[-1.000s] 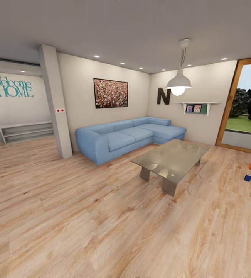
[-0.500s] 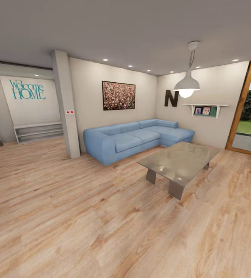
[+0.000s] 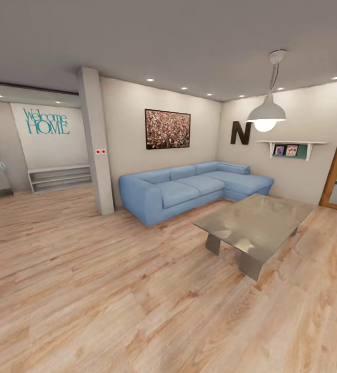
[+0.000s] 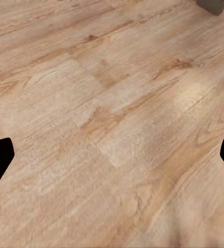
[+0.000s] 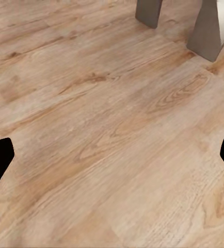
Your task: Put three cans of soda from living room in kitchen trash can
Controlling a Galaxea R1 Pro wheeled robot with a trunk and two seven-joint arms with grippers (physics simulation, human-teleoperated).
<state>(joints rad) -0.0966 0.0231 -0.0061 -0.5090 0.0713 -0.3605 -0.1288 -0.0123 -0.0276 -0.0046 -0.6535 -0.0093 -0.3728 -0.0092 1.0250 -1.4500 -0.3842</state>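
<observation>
In the living room: one sofa, one table.

Blue sofa, metal table, wood floor.

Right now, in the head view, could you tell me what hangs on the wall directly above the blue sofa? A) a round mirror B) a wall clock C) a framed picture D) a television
C: a dark-framed picture with a speckled reddish pattern hangs on the pale wall just above the blue sectional sofa, left of the large letter N.
</observation>
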